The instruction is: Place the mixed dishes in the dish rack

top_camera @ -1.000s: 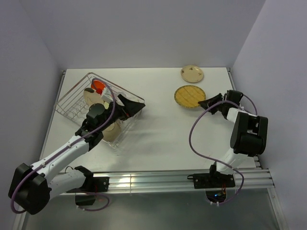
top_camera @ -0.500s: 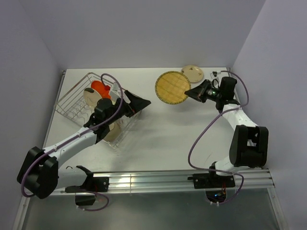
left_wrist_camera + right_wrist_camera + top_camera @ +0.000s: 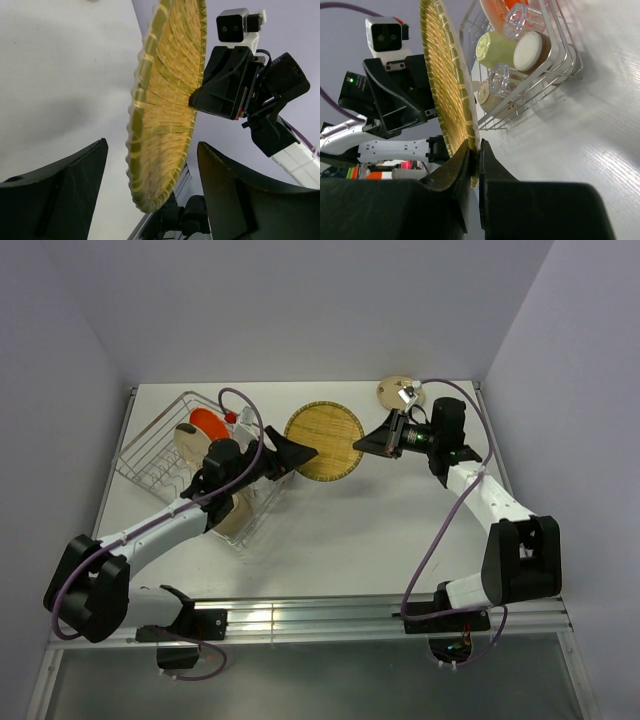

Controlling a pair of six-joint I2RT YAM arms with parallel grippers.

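My right gripper is shut on the rim of the tan woven-look plate and holds it up tilted above the table's middle; its jaws pinch the rim. My left gripper is open, its fingers on either side of the plate's opposite rim without touching. The silver wire dish rack stands at the left and holds the orange plate, a cream plate, the pale yellow mug, two clear glasses and other dishes.
A cream patterned plate lies flat at the back right, partly behind the right arm. The table is white, with walls close on three sides and a metal rail along the near edge.
The right gripper lifted the woven plate off the table, tilted it partway and carried it left toward the rack. The left gripper reached right to meet the plate's rim.
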